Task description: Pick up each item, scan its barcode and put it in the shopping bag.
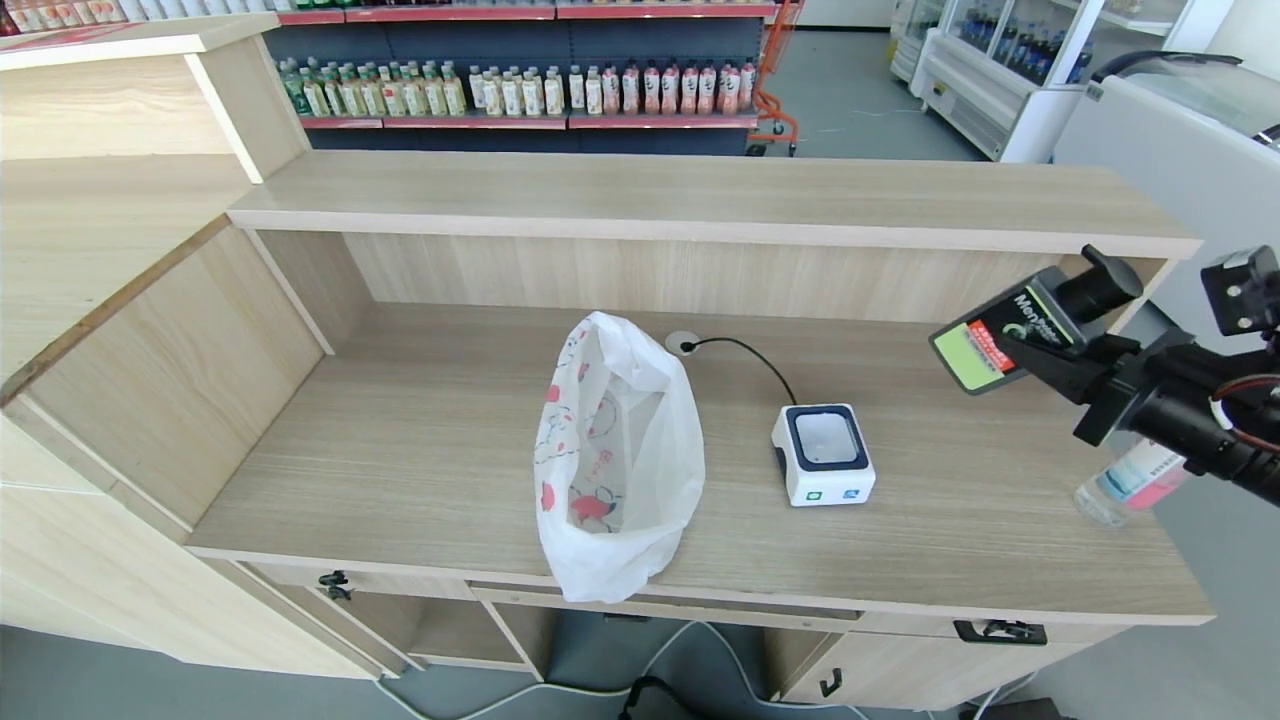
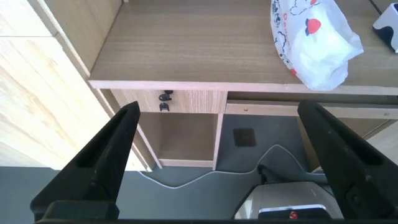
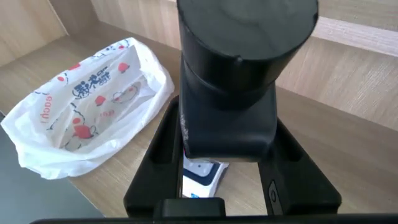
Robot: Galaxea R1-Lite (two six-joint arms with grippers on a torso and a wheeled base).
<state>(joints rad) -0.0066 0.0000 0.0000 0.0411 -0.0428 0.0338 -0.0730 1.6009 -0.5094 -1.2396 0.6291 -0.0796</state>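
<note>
A white shopping bag with red prints stands open in the middle of the wooden counter. To its right sits a white barcode scanner, window facing up. My right gripper is shut on a black bottle with a green label, held in the air to the right of and above the scanner. From the right wrist, the bottle hides part of the scanner, with the bag beside it. My left gripper hangs open and empty above and out past the counter's front edge, left of the bag.
A clear bottle with a pink label stands at the counter's right edge, partly behind my right arm. The scanner's cable runs to a hole at the back. A raised ledge and a side wall bound the counter.
</note>
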